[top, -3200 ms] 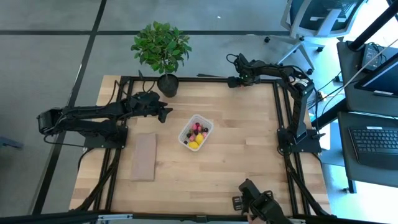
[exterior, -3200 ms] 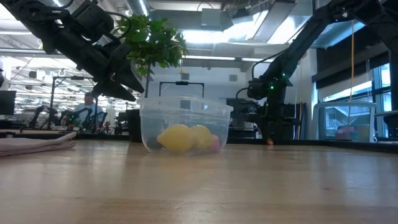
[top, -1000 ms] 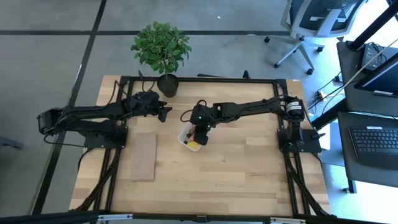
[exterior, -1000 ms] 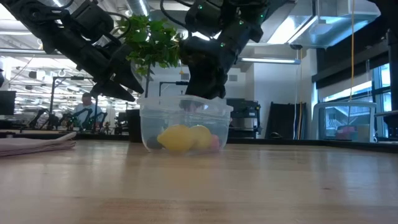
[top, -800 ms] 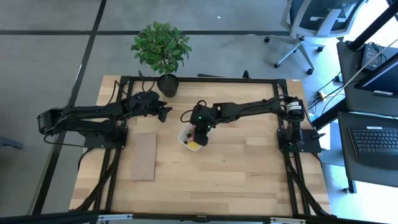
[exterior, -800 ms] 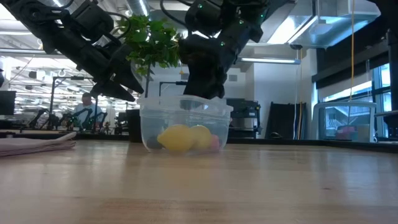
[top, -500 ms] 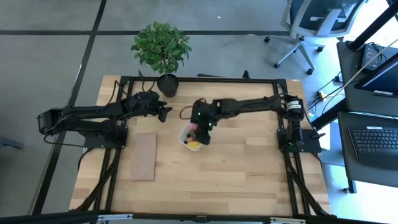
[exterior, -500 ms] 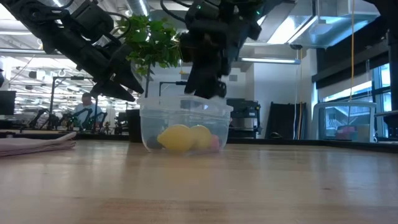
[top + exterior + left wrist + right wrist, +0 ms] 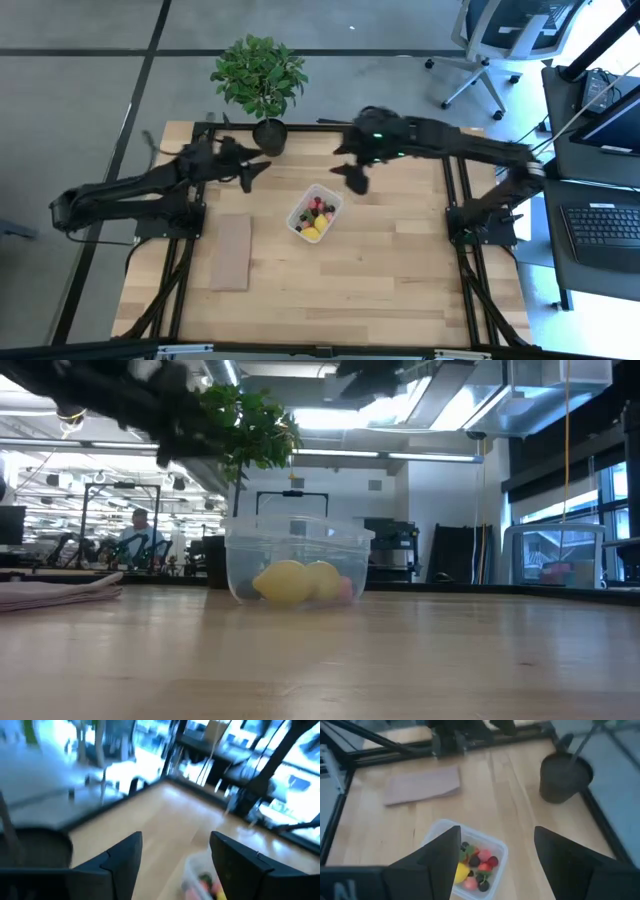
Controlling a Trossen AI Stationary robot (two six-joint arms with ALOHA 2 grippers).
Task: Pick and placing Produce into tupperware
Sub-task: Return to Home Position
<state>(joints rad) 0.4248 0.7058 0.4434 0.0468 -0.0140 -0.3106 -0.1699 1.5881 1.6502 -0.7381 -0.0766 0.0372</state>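
The tupperware [image 9: 315,212], a clear tub, stands on its base at the middle of the wooden table, and the produce [image 9: 314,222] lies inside it: small yellow, red, pink and dark pieces [image 9: 472,862]. The low view shows yellow pieces [image 9: 285,582] through the tub's wall [image 9: 298,555]. My right gripper [image 9: 355,181] hangs open and empty high above the table, just beyond the tub's far right corner; its own view looks down on the tub past the fingers [image 9: 497,845]. My left gripper [image 9: 250,170] is open and empty in the air to the tub's far left [image 9: 175,852].
A potted plant [image 9: 260,80] stands at the table's far edge, its dark pot [image 9: 565,780] close behind the tub. A folded tan-pink cloth [image 9: 232,252] lies left of the tub. Black frame rails [image 9: 455,200] run along the table's sides. A person shows far off in the room [image 9: 138,530].
My right gripper has come up out of the tub and swung fast toward the table's far right, now well above the tub. My left gripper has risen a little and tipped up. The tub and the produce in it have stayed in place.
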